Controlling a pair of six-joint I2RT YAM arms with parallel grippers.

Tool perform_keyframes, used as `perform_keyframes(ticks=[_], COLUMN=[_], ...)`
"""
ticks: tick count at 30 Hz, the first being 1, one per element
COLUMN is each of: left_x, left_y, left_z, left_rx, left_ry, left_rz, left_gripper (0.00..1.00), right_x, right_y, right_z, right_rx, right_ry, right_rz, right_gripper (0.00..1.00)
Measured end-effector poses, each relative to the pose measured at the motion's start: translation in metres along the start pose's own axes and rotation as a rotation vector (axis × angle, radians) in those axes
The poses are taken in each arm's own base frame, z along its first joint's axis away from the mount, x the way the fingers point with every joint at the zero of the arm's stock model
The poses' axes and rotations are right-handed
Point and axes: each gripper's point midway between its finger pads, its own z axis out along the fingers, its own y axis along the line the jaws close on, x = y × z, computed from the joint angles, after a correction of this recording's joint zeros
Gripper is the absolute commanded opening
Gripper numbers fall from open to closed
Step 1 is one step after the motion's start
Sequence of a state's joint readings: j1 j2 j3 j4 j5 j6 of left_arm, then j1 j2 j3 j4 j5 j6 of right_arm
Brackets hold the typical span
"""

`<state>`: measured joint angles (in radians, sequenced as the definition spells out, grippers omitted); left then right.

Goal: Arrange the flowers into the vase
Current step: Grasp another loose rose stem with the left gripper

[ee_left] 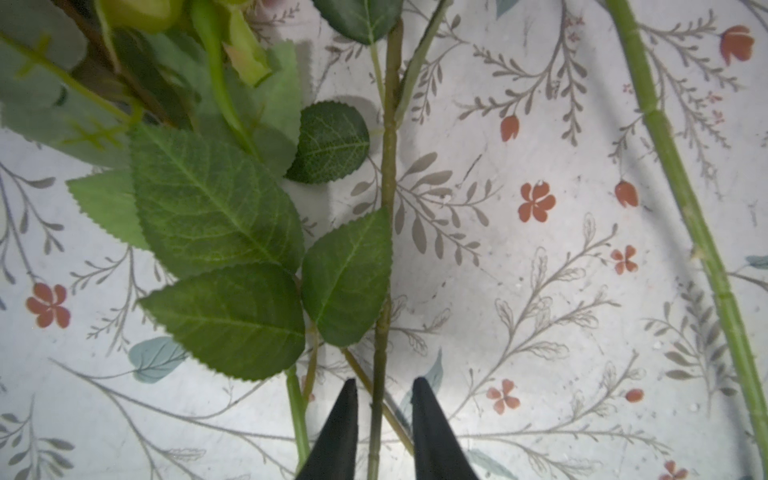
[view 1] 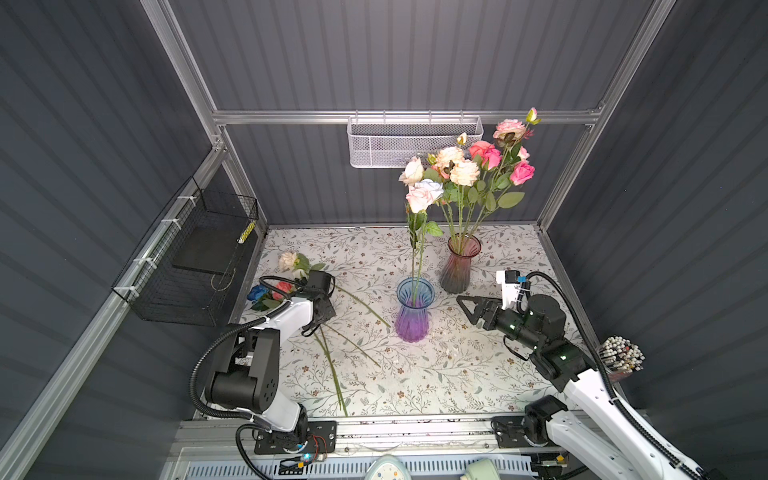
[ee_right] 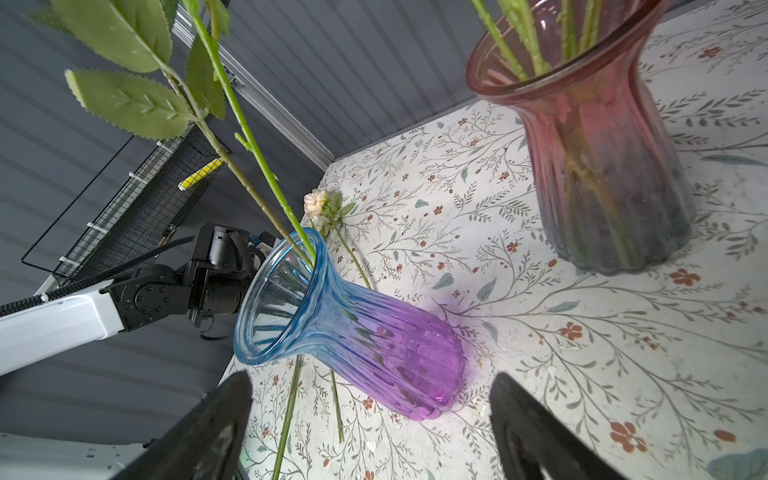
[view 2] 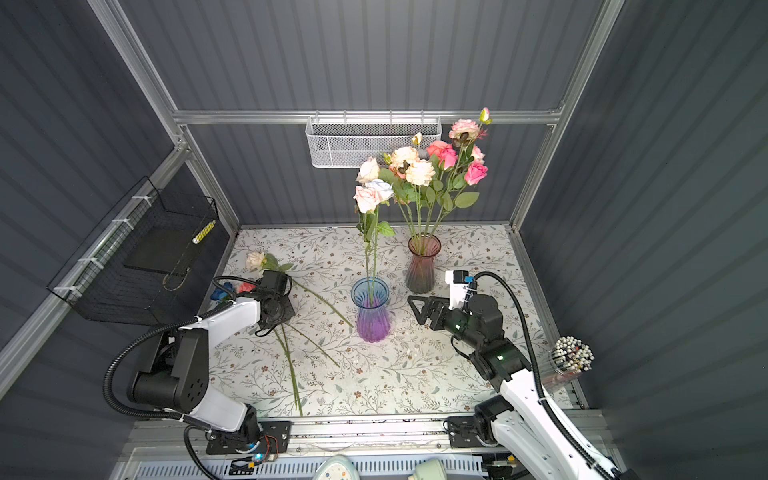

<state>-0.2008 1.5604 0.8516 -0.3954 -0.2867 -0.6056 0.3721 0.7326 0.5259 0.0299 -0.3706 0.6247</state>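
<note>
The left gripper (ee_left: 384, 419) is shown by its two black tapered fingertips (ee_left: 343, 428), which are set narrowly apart on either side of a thin olive-green flower stem (ee_left: 388, 187). A sliver of cloth is seen at each side, so contact is probably not made. Beside it, serrated green fabric leaves (ee_left: 216, 208) are spread over the white floral-printed table cover (ee_left: 540, 291). A thicker light-green stem (ee_left: 690, 208) is laid well apart.

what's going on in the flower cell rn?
Left gripper is low over the table, jaws straddling a rose stem with gaps on both sides, nothing gripped yet. Four roses lie loose there. Right gripper is open and empty beside the blue vase, which holds two roses; the red vase holds a bunch.
</note>
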Motion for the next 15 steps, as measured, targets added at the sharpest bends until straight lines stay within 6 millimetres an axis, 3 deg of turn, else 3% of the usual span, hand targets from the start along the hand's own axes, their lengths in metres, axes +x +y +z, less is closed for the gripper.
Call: perform_keyframes(ticks=[4,10,15], left_x=[-0.001,-0.001,-0.022], left_y=[0.0,-0.012,-0.043], left_z=[0.002,0.001,-0.013], left_rx=[0.002,0.06,0.181], left_ry=[-0.002,0.013,0.013], left_rz=[0.01,0.02,0.019], left_gripper=[0.07,0.0,0.0], right_x=[0.0,-0.001,-0.001], right_y=[0.0,0.002,0.001], right_z=[0.0,-0.002,-0.001], right_rx=[0.0,-0.004,-0.003], right_ry=[0.0,-0.007,-0.005], right_rz=[0.0,-0.004,-0.002], right_gripper=[0.9,0.91,0.9])
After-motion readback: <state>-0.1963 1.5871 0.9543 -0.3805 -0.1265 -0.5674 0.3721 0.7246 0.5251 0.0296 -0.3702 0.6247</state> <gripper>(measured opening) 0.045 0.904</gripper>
